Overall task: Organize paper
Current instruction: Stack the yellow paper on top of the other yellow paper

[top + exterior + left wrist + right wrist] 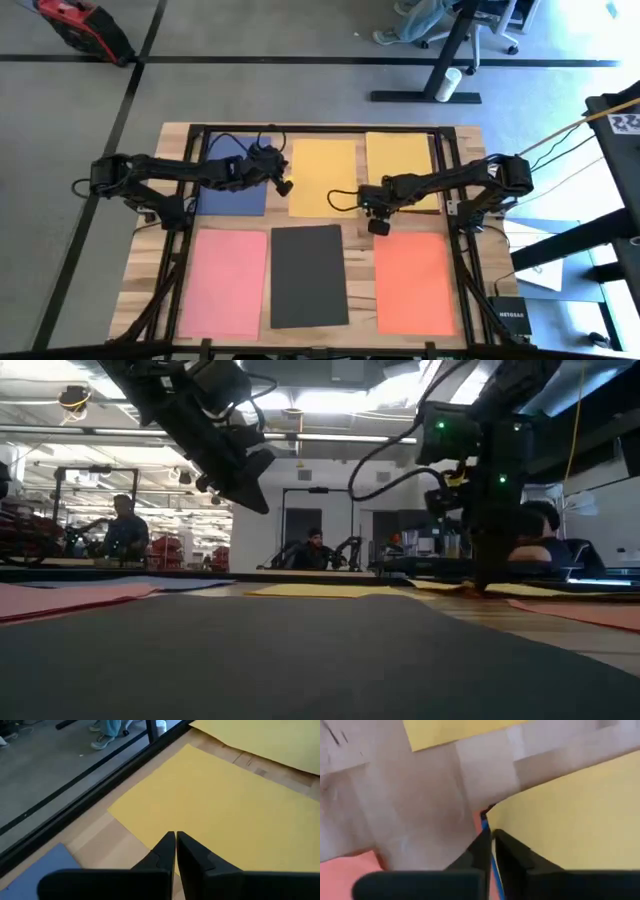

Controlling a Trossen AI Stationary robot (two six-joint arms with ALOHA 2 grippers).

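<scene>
Paper sheets lie flat on the wooden table: blue (235, 200), yellow (322, 175) and a darker yellow (398, 155) along the far side, pink (225, 280), black (308, 275) and orange (412, 280) along the near side. My left gripper (285, 187) hangs shut above the left edge of the middle yellow sheet (225, 805), clear of the table (255, 500). My right gripper (379, 228) is down at table level (480, 585), shut at the near left corner of the darker yellow sheet (570, 815). My right gripper pinches the darker yellow sheet's near left corner (501, 812) between its two fingers, coming from above. The sheet curves up a little at that corner, and the rest of it lies on other sheets. A thin blue strip shows between the fingers; what it is, I cannot tell.
A black frame (300, 128) runs around the table, with cables (470, 215) by the right arm's base. A small black box (510, 318) sits at the near right corner. Bare wood (420, 805) lies between the sheets. People sit in the room beyond (125, 525).
</scene>
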